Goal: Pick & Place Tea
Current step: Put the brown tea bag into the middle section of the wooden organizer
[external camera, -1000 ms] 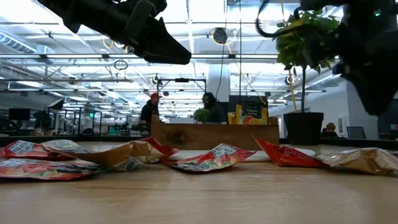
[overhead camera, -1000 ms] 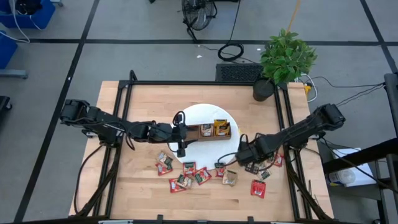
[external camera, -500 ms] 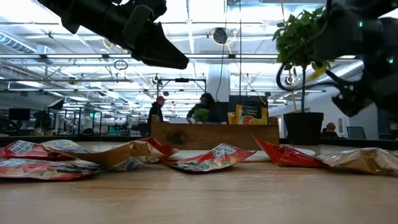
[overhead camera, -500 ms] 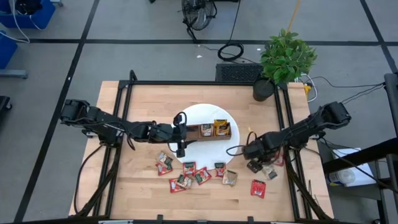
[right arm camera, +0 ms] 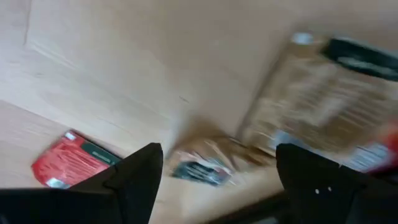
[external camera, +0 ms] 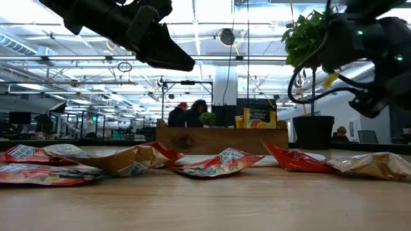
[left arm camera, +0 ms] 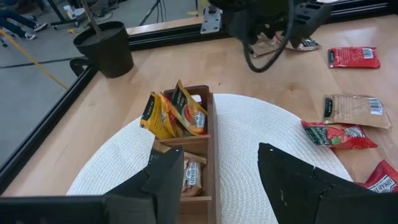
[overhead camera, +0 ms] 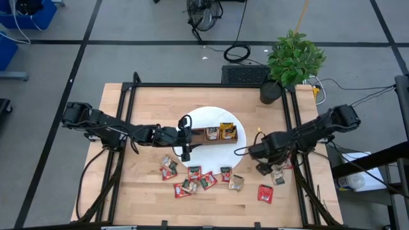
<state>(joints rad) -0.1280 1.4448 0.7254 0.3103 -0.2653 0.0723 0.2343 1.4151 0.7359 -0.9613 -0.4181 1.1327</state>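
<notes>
On the table [overhead camera: 147, 102], most tea sachets [overhead camera: 192, 179] lie loose; few fill the tray [overhead camera: 217, 134]. Right gripper [overhead camera: 271, 169] gapes wide and empty, left gripper [overhead camera: 185, 150] half open and empty.

An open-plan lab or office hall: ceiling light strips [external camera: 77, 61], people [external camera: 186, 115] at workstations, cables [overhead camera: 238, 52] on grey floor.

The left end effector [overhead camera: 185, 148] is held open at mid-bench, arm stretched inward. The right end effector [overhead camera: 267, 167] is spread open, empty, pointed downward.
</notes>
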